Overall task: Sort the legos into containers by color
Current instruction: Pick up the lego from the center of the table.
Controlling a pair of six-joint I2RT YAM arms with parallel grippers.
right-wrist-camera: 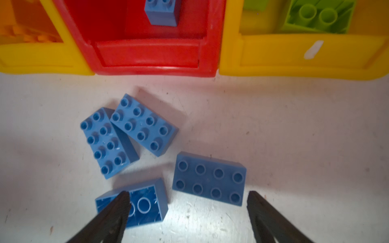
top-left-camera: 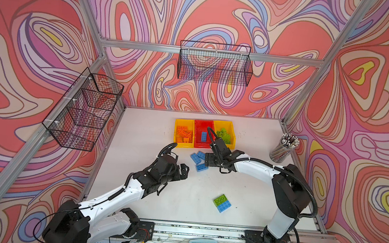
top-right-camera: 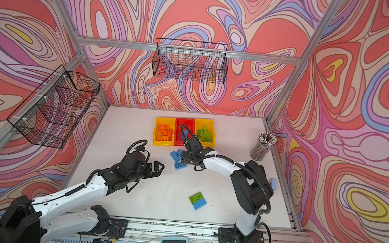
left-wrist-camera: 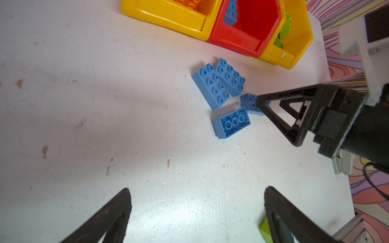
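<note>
Blue legos (right-wrist-camera: 145, 126) are seen just ahead of the wide, empty right fingers (right-wrist-camera: 117, 212), one brick (right-wrist-camera: 208, 178) laid lengthwise across their gap; left fingers (left-wrist-camera: 120, 208), equally wide, farther off

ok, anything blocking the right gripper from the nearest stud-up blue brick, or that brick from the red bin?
Nothing visible. Right gripper open at the blue brick; bare table between it and the red bin.

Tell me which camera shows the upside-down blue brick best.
The left wrist view: the upside-down blue brick lies fully exposed, hollow side up. In the right wrist view a finger of the right gripper covers part of it. In both top views it is small.
</note>
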